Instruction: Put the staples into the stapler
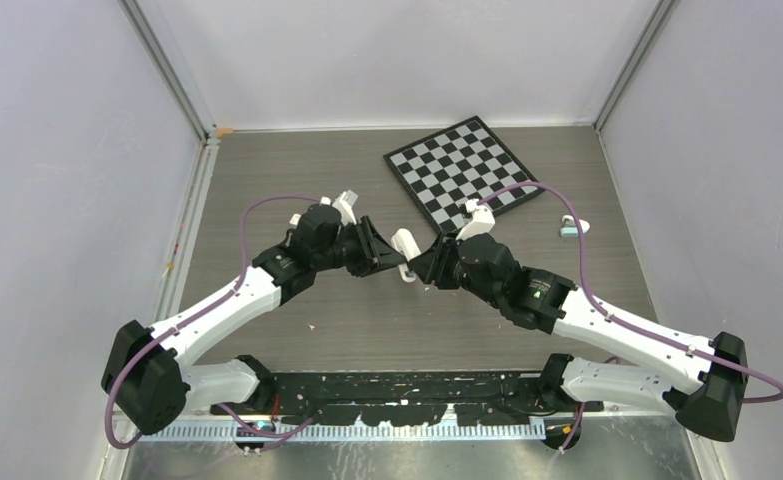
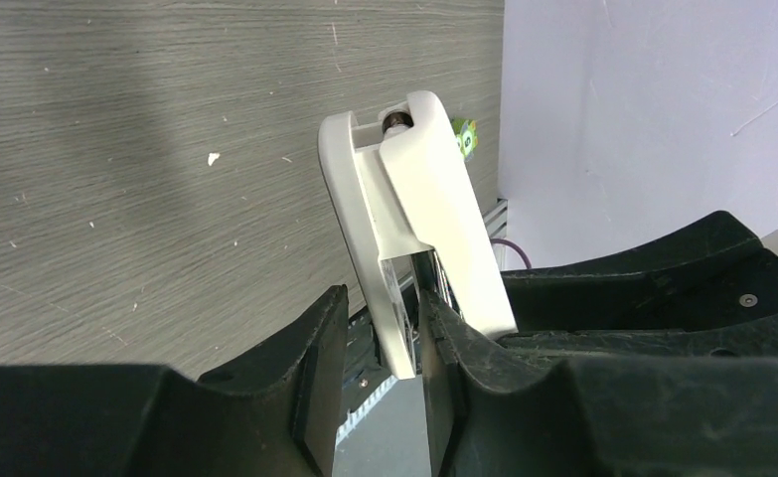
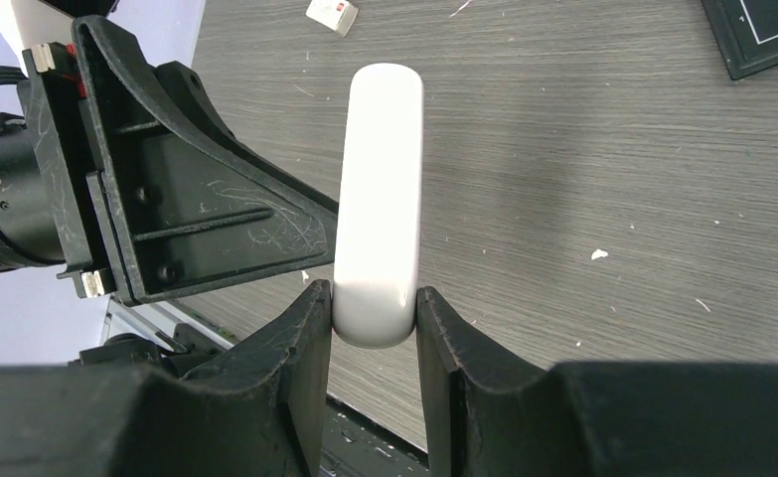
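The white stapler (image 1: 404,243) hangs above the table's middle, between both arms. My right gripper (image 3: 373,298) is shut on its rounded end (image 3: 377,199), both pads pressed against the sides. In the left wrist view the stapler (image 2: 419,189) stands hinged apart into two white leaves, with a metal track (image 2: 440,283) showing between them. My left gripper (image 2: 385,303) straddles the lower leaf: the right finger (image 2: 444,348) touches it, while the left finger (image 2: 315,338) is still a gap away. No separate block of staples shows in any view.
A black-and-white chessboard (image 1: 465,172) lies at the back right. A small white and teal object (image 1: 571,228) sits near the right wall. A small white piece (image 3: 331,13) lies on the wooden table (image 1: 367,320). Something small and green (image 2: 464,136) peeks from behind the stapler.
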Controlling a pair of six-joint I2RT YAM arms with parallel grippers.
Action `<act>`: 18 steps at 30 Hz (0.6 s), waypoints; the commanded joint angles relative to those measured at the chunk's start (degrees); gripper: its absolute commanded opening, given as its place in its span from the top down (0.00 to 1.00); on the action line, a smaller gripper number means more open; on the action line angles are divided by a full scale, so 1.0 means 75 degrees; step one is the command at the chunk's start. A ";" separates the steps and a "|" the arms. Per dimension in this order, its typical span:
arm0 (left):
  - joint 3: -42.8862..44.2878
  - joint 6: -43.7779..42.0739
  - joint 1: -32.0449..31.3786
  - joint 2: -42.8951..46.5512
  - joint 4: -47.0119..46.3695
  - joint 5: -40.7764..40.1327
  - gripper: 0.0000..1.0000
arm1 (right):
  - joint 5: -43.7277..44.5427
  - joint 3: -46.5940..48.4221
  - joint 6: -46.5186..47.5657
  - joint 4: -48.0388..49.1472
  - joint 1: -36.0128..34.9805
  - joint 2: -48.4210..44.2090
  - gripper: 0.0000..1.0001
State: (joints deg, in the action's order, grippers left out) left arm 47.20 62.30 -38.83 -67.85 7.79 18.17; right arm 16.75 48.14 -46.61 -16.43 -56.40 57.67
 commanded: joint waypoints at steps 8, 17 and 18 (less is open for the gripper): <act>0.0140 -0.0141 -0.0014 0.0067 0.0446 0.0008 0.57 | 0.0200 0.0227 0.0005 0.0748 -0.0032 0.0019 0.99; -0.0313 0.0553 -0.0016 -0.0020 -0.0464 0.0047 0.59 | 0.0228 0.0171 -0.0045 0.0912 -0.0038 0.0114 0.99; -0.0407 0.0719 -0.0020 -0.0068 -0.0700 0.0105 0.61 | 0.0229 0.0159 -0.0054 0.0908 -0.0038 0.0120 0.99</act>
State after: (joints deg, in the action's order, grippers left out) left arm 46.19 63.83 -38.87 -67.85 9.78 17.63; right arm 17.21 48.14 -46.63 -15.25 -56.40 58.78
